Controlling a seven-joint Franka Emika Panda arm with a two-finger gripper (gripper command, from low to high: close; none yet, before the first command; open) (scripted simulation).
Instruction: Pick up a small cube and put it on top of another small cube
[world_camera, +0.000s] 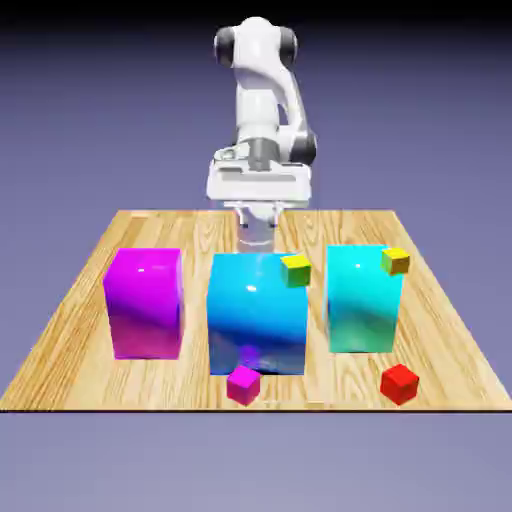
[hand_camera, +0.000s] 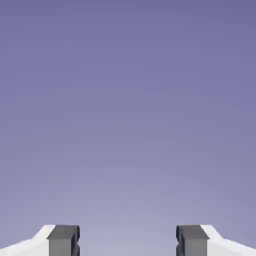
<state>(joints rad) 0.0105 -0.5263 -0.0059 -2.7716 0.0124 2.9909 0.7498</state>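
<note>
The small magenta-pink cube (world_camera: 243, 385) lies on the table (world_camera: 70, 330) near its front edge, just in front of the big blue block (world_camera: 257, 312). A small red cube (world_camera: 399, 383) rests toward the exterior view's right, in front of the cyan block (world_camera: 362, 297). The white hand (world_camera: 258, 182) hangs at the table's far edge, behind the blue block and well away from the small cubes. In the hand view my gripper (hand_camera: 127, 241) is open; its grey fingertips (hand_camera: 63, 239) stand wide apart with only the plain backdrop between them.
A large magenta block (world_camera: 146, 302) stands at the exterior view's left, in a row with the blue and cyan blocks. One small yellow cube (world_camera: 296, 269) shows at the blue block's upper right corner, another (world_camera: 395, 261) at the cyan block's.
</note>
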